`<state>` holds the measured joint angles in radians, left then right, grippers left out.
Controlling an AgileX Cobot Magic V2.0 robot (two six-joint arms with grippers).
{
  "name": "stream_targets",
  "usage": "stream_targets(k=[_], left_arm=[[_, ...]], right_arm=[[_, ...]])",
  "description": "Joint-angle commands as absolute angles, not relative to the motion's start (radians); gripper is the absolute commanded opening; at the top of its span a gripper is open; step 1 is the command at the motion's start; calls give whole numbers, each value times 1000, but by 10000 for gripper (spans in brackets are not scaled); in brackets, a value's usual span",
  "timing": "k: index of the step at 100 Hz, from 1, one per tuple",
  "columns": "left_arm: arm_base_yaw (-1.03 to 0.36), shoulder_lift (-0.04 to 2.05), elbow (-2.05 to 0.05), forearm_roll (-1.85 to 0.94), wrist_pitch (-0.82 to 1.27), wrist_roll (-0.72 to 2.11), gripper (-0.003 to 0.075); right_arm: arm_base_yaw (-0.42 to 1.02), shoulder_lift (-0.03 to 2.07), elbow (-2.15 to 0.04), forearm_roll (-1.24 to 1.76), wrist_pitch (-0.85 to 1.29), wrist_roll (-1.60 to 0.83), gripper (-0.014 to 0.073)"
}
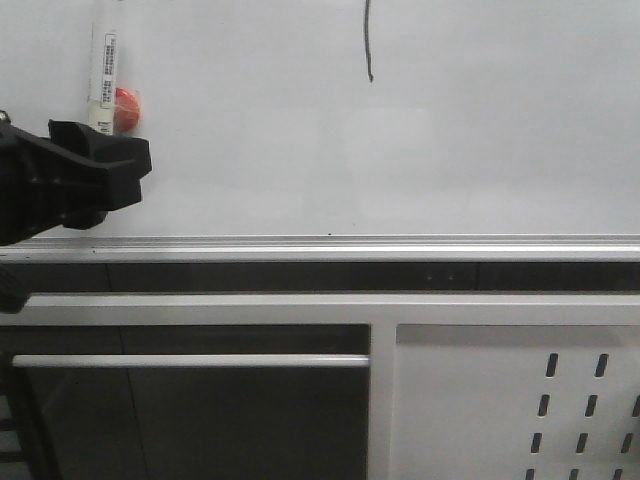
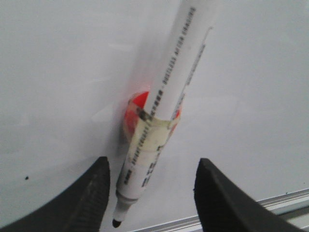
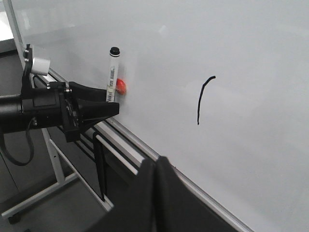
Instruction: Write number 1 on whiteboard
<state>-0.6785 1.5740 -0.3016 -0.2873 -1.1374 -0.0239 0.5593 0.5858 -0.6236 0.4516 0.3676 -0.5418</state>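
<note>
Whiteboard (image 1: 450,150): large, glossy, pale grey-white, filling the far part of the front view, with a silver rail (image 1: 350,245) along its lower edge. Number 1 (image 1: 368,45): a thin dark stroke, nearly vertical and slightly curved, high on the board right of centre, its top cut off by the front view's edge; the right wrist view shows the whole stroke (image 3: 203,99), hooked at its upper end. Marker (image 1: 103,80): white barrel with printed text, upright against the board at far left, fixed with a band of tape to a red round magnet (image 1: 127,108) that sits on the board; its dark tip is bare in the left wrist view (image 2: 116,223). Left gripper (image 1: 120,170): black, at the left edge just before the board, jaws spread wide — the marker (image 2: 164,106) stands between the two fingers (image 2: 91,193) with clear gaps on both sides, nothing held. Right gripper (image 3: 154,193): black, seen only in its own wrist view, fingers pressed together with nothing between them, near the rail and well apart from the stroke. Below the board: a white slotted panel (image 1: 520,400) at lower right and a horizontal bar (image 1: 190,361) at lower left.
</note>
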Motion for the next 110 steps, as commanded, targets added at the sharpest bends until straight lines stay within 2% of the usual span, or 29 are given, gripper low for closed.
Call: stream_targets(k=[1,27,56,85,99,110], left_arm=[[-676,1550,-312,-271,-1363,-30,371],[-676,1498,-265,-255,-1363,-30,383],[-676,1372,-177,-262,-1363,0,515],[-676,1144,-65,-234,-1356,-26,517],[-676,1023,-15,-229,-1353,-17,472],[-676,946,13,-217,-1341,11,353]], right_arm=[[555,588,-648,453,291,-541,-61],[555,588,-648,453,291,-541,-61],[555,588,-648,453,291,-541,-61],[555,588,-648,453,295,-541,-61],[555,588,-648,453,303,-541,-61],[555,588,-648,453,315,-541,-61]])
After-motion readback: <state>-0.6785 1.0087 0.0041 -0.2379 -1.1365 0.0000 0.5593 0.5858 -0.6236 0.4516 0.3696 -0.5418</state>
